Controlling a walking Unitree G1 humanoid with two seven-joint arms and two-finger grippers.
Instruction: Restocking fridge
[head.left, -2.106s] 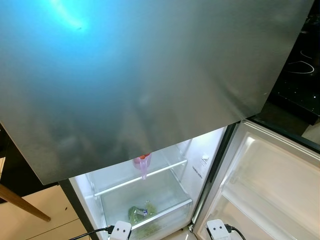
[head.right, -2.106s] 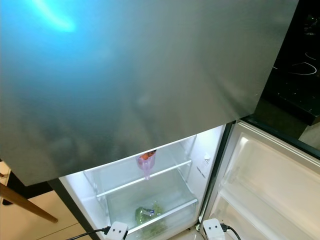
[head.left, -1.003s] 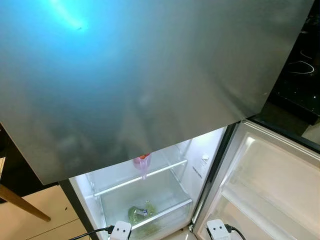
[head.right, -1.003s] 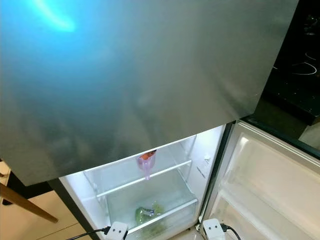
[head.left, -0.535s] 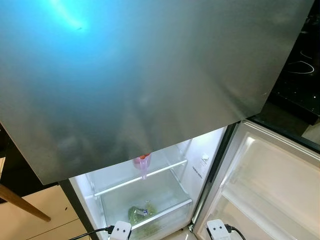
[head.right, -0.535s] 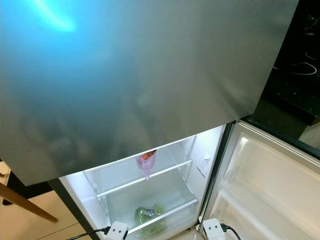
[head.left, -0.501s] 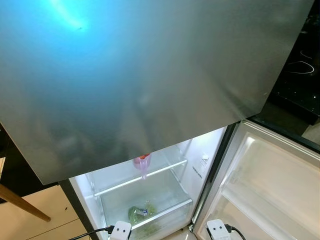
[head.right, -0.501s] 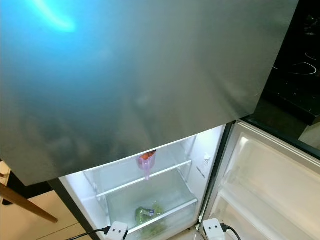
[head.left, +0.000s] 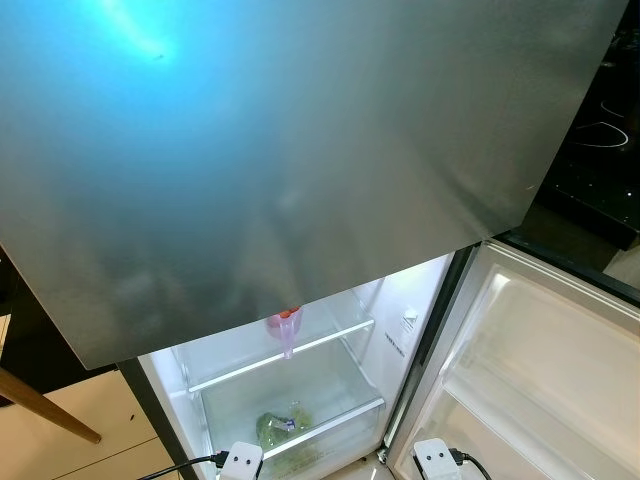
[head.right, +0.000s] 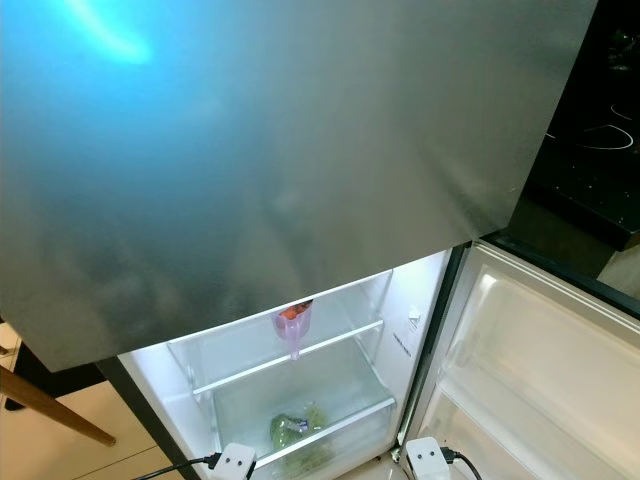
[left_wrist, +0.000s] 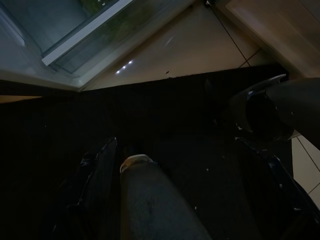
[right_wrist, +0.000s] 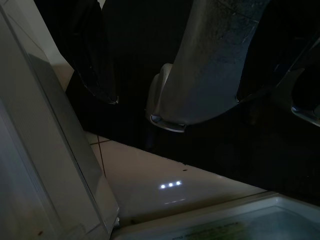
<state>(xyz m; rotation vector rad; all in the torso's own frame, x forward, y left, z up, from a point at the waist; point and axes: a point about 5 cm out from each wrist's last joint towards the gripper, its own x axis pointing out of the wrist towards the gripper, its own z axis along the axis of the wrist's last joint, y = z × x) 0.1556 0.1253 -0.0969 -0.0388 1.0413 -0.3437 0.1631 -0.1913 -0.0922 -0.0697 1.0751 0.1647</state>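
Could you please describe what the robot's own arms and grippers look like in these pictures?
In the head views, each wrist carries a small white box with two dark dots and a black cable: the left wrist box and the right wrist box. The dark wrist views show the left gripper and right gripper as pairs of long black fingers, with grey rounded robot parts between them.

No readable text in these pictures.
A small white label (head.left: 409, 320) with dark print sits on the inner right wall of the open lit fridge (head.left: 300, 400), too small to read.
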